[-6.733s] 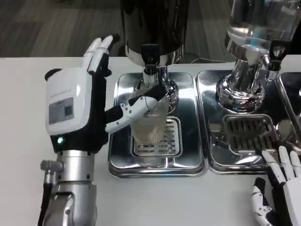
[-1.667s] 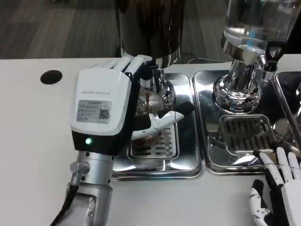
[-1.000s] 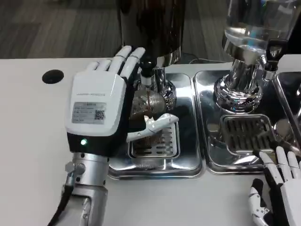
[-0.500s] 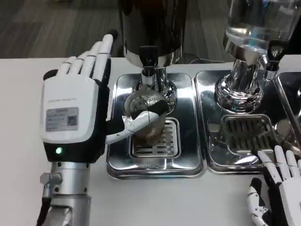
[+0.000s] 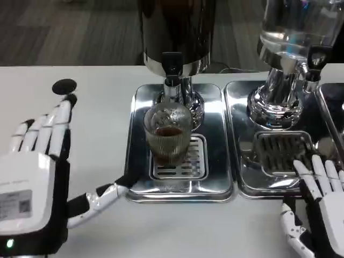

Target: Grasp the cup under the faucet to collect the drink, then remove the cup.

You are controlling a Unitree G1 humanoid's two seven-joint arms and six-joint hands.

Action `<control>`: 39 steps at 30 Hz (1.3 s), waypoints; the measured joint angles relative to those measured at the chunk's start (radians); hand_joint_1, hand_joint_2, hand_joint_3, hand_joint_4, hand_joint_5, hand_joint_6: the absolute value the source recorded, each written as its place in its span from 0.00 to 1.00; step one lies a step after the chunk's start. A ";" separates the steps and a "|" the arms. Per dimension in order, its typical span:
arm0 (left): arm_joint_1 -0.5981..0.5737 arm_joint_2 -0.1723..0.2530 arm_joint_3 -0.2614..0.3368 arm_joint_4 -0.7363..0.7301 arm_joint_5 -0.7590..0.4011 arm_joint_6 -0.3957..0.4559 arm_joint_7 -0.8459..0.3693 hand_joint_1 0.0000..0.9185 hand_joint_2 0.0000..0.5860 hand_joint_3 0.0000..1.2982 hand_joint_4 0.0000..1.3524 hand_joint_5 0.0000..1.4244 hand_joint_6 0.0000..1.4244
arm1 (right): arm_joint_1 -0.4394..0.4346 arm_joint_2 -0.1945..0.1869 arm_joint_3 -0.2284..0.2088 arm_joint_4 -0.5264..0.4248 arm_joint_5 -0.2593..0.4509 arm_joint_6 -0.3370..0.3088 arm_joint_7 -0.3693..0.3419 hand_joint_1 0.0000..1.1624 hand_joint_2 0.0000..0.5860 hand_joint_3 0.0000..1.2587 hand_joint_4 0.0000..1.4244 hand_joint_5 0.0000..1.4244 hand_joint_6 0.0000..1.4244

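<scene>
A ribbed clear cup (image 5: pixel 167 134) stands upright on the drip grate of the left steel tray (image 5: pixel 138 183), right under the black faucet (image 5: pixel 171 69) of the dark dispenser. A little dark drink lies in its bottom. My left hand (image 5: pixel 37 183) is at the lower left, well clear of the cup, fingers spread and empty, its thumb reaching toward the tray's front corner. My right hand (image 5: pixel 320 209) rests at the lower right edge with fingers apart, holding nothing.
A second dispenser with a clear tank (image 5: pixel 293 32) stands on its own steel tray (image 5: pixel 242 180) to the right. A black round hole (image 5: pixel 64 86) marks the table at the left. Bare white table lies along the front.
My left hand has let go of the cup and drawn back toward the lower left, opening wide. The cup stays under the faucet. The right hand has barely shifted.
</scene>
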 measured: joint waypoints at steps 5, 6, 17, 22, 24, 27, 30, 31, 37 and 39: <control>0.055 0.025 -0.022 0.075 0.039 -0.021 0.033 0.00 0.07 0.06 0.00 0.13 0.12 | -0.035 -0.002 -0.004 -0.036 0.032 -0.020 0.063 0.08 0.54 0.06 0.00 0.00 0.03; 0.063 0.025 -0.031 0.092 0.040 -0.020 0.036 0.00 0.07 0.06 0.00 0.13 0.12 | -0.039 -0.001 -0.005 -0.043 0.041 -0.023 0.074 0.09 0.50 0.05 0.00 0.00 0.03; 0.044 0.022 -0.156 0.270 0.097 -0.006 0.068 0.00 0.08 0.06 0.00 0.12 0.10 | -0.111 0.032 -0.034 -0.141 0.226 -0.058 0.309 0.28 0.37 0.00 0.00 0.00 0.05; 0.034 0.023 -0.169 0.271 0.116 0.013 0.070 0.00 0.08 0.07 0.00 0.12 0.10 | -0.134 0.046 -0.030 -0.171 0.222 -0.045 0.383 0.35 0.33 0.00 0.00 0.00 0.05; 0.033 0.023 -0.170 0.271 0.115 0.018 0.071 0.00 0.09 0.08 0.00 0.12 0.10 | -0.140 0.058 -0.029 -0.171 0.227 -0.040 0.409 0.37 0.32 0.00 0.00 0.00 0.03; 0.033 0.023 -0.172 0.270 0.115 0.019 0.073 0.00 0.09 0.09 0.00 0.12 0.10 | -0.162 0.076 -0.025 -0.171 0.240 -0.020 0.460 0.39 0.31 0.00 0.00 0.00 0.00; 0.035 0.026 -0.171 0.265 0.114 0.020 0.075 0.00 0.09 0.10 0.00 0.12 0.10 | -0.233 0.096 -0.015 -0.164 0.281 0.028 0.565 0.42 0.30 0.00 0.00 0.00 0.00; 0.035 0.028 -0.170 0.263 0.114 0.019 0.075 0.00 0.09 0.11 0.00 0.12 0.10 | -0.246 0.103 -0.014 -0.158 0.293 0.032 0.579 0.42 0.29 0.00 0.00 0.00 0.00; 0.052 0.038 -0.164 0.251 0.108 0.020 0.079 0.00 0.13 0.12 0.00 0.13 0.10 | -0.348 0.180 -0.028 -0.045 0.426 0.047 0.630 0.46 0.28 0.00 0.00 0.00 0.00; 0.059 0.041 -0.160 0.251 0.104 0.020 0.083 0.00 0.15 0.14 0.00 0.13 0.10 | -0.367 0.189 -0.031 -0.027 0.442 0.047 0.630 0.48 0.27 0.00 0.00 0.00 0.00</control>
